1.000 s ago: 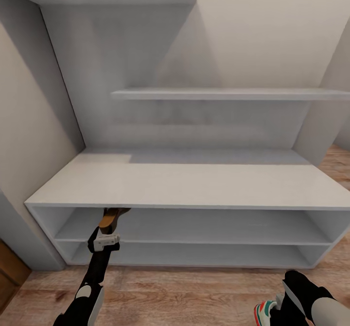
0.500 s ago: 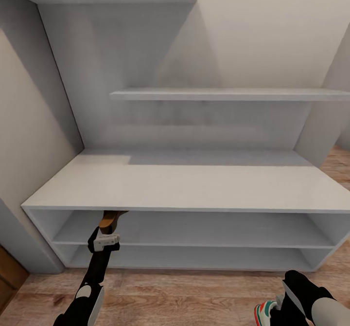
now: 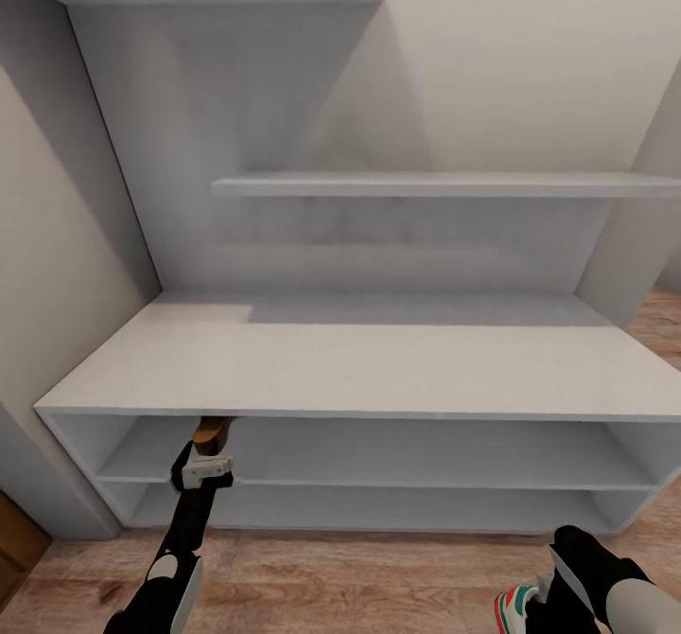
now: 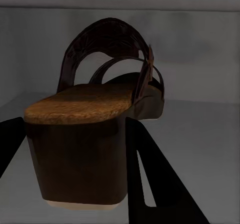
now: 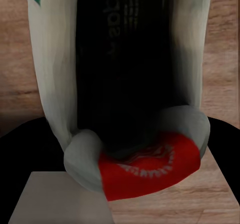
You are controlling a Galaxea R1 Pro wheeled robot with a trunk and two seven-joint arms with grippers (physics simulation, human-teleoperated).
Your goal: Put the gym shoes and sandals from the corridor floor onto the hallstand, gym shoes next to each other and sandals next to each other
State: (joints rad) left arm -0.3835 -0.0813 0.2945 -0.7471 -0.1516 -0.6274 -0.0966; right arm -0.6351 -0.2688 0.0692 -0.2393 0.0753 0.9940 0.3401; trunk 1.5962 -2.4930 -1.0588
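Note:
My left gripper (image 3: 209, 443) is shut on a brown sandal (image 3: 207, 429), whose front reaches under the top board of the pale grey hallstand (image 3: 378, 369), at the left end of its upper open shelf. In the left wrist view the sandal (image 4: 95, 108) shows heel-first, its block heel clamped between dark fingers (image 4: 155, 179), hanging above the shelf board. At the lower right my right gripper (image 3: 547, 598) is shut on a white gym shoe (image 3: 515, 607) with teal and red trim, held over the corridor floor (image 3: 378, 577). The right wrist view shows that gym shoe (image 5: 140, 169) from its red heel tab.
The hallstand has a broad flat top, two low open shelves (image 3: 426, 454) and a wall shelf (image 3: 426, 184) higher up. A beige wall (image 3: 47, 284) closes in on the left, and a wooden door edge (image 3: 14, 544) sits at the lower left.
The whole view has shifted as the camera came closer to the hallstand. The sandal now reaches further under the top board. Both grippers keep their hold.

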